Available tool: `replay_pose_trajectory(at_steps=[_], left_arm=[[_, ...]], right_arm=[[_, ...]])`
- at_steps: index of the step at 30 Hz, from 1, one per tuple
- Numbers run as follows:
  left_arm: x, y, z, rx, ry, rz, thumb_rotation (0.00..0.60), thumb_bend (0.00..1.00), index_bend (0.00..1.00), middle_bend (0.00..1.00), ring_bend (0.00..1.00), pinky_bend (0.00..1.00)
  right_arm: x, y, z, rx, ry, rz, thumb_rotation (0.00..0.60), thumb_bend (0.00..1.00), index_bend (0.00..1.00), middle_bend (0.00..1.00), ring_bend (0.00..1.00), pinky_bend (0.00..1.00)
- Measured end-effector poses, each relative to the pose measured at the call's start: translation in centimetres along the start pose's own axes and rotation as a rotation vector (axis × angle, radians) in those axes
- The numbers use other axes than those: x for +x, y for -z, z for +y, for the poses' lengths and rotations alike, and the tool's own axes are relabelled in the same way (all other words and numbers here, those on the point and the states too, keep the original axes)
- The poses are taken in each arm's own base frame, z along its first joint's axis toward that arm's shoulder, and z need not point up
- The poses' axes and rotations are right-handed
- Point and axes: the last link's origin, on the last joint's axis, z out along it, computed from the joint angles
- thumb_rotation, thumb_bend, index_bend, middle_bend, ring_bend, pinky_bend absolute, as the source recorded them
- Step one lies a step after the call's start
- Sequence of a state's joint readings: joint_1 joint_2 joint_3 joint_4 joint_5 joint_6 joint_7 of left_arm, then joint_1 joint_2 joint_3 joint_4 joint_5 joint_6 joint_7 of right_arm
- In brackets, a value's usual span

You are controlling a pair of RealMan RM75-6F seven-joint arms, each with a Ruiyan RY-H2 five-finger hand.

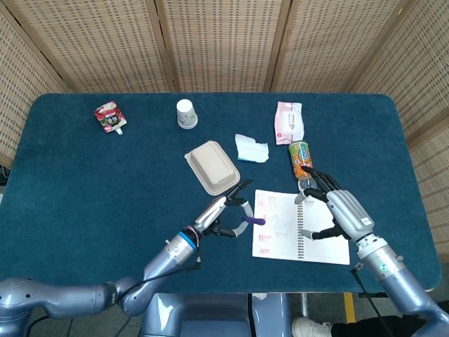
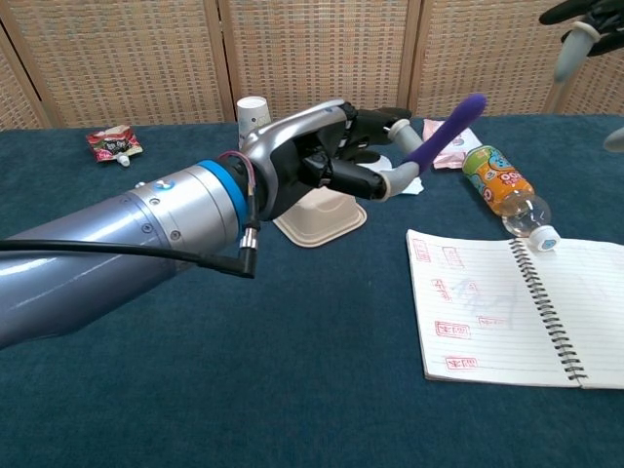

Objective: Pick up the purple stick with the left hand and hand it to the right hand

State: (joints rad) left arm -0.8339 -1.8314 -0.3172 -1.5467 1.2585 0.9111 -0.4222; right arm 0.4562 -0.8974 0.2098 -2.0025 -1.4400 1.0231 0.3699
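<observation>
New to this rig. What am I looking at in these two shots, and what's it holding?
It is a two-armed robot with finger-like hands, working at a blue table. One picture looks down from its head; the other looks forward from its chest.

The left hand holds the purple stick, pinched at one end, above the table just left of the open notebook. The right hand is spread open over the notebook's spiral, holding nothing; the stick does not touch it.

Also on the table: a beige tray, a paper cup, a crumpled tissue, a pink wipes pack, an orange bottle lying down and a red pouch.
</observation>
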Motion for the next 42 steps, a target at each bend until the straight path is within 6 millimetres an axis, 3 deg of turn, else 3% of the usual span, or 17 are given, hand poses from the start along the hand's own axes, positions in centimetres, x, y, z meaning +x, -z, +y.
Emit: replay_pose_trajectory(at_steps=[14,42], left_arm=[[-0.9,-1.2,0.1,0.031,0.005,0.005,0.600,0.55,0.72,0.00,0.00,0.00],[-0.7,-1.4,-1.0,0.071,0.032,0.013,0.600,0.55,0.72,0.00,0.00,0.00]], right_arm=[[-0.7,-2.9,-1.9,-0.014,0.037,-0.061,0.600,0.36,0.50,0.00,0.00,0.00],[-3.5,-4.3,-4.4,0.034,0.028,-0.101,0.600,0.38,0.53,0.00,0.00,0.00]])
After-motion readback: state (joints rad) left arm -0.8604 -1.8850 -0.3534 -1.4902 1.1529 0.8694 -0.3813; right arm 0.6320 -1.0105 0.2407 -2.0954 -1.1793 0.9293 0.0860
